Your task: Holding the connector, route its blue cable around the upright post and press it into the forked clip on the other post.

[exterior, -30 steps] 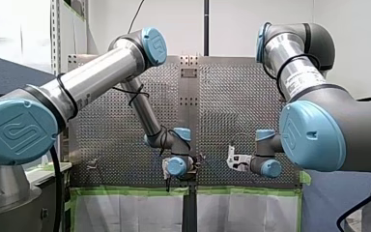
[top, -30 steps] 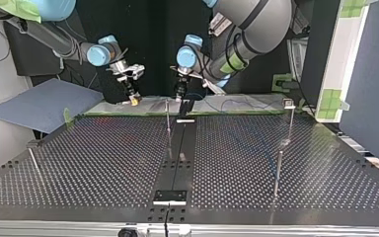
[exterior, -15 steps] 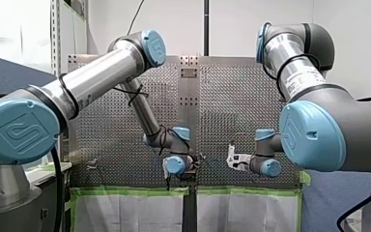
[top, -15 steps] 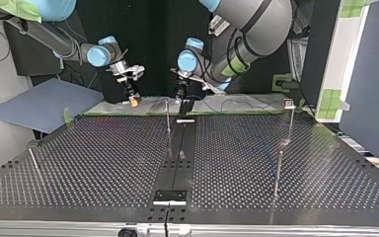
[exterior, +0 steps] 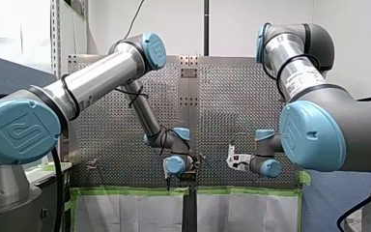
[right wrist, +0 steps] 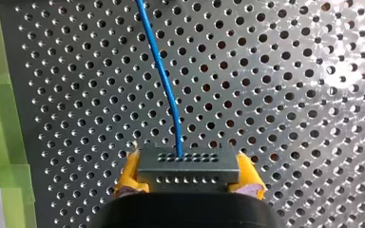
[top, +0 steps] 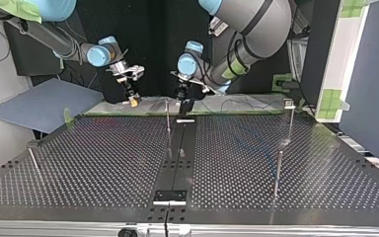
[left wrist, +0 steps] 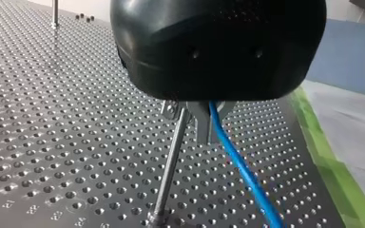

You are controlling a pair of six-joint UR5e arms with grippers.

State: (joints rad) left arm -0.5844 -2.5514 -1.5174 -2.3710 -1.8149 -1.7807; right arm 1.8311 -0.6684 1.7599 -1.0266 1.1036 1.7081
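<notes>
Connector (right wrist: 188,164) stays pinched in right end effector (right wrist: 188,175); left end effector (left wrist: 202,126), gripping blue cable (left wrist: 240,168), shifted slightly.

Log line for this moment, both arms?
right gripper: shut on connector | cable: leads ahead from connector | left gripper: beside post, cable alongside

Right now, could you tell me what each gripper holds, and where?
My right gripper clamps the connector by its sides; my left gripper pinches the blue cable.
</notes>
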